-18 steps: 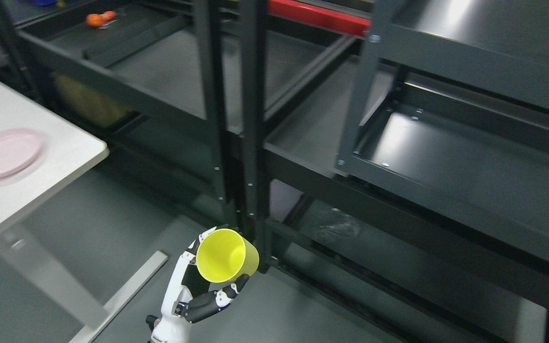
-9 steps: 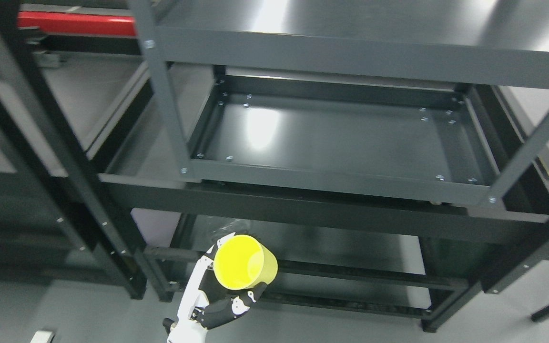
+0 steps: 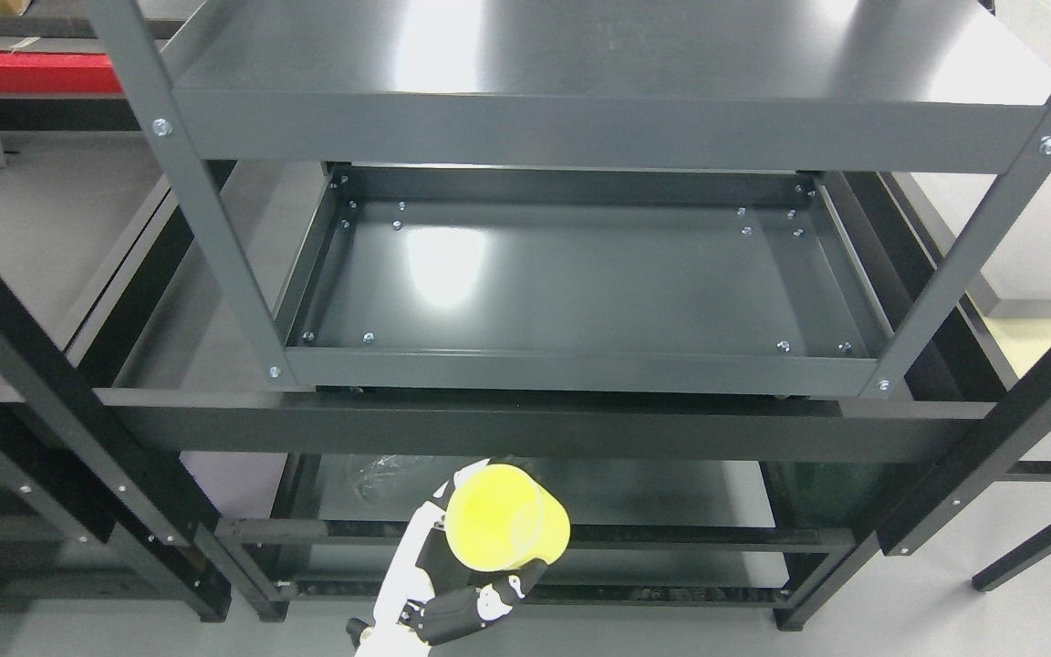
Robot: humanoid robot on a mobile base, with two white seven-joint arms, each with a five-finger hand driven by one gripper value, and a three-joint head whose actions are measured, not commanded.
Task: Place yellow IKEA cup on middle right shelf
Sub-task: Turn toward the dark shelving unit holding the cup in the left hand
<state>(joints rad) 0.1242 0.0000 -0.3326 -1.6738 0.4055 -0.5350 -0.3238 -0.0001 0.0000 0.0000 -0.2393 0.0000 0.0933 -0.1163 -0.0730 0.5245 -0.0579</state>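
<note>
My left hand (image 3: 475,584) comes in at the bottom edge, left of the middle, and is shut on the yellow cup (image 3: 507,517). The cup is tilted, with its open mouth facing up and to the left. It hangs low in front of the dark grey shelf unit, below the front rail (image 3: 544,433). The middle shelf (image 3: 580,274) is a shallow grey tray straight ahead and above the cup, with nothing on it. The right arm is out of view.
The top shelf (image 3: 598,55) overhangs the middle one. Grey uprights (image 3: 206,228) (image 3: 972,265) flank the opening. A lower shelf (image 3: 671,493) lies behind the cup, with clear plastic (image 3: 379,474) on it. A second black rack (image 3: 33,365) stands at the left.
The camera has swung right, so the table and pink plate left the picture and the shelf unit now sits centred. The hand still holds the cup, slightly further right in the picture.
</note>
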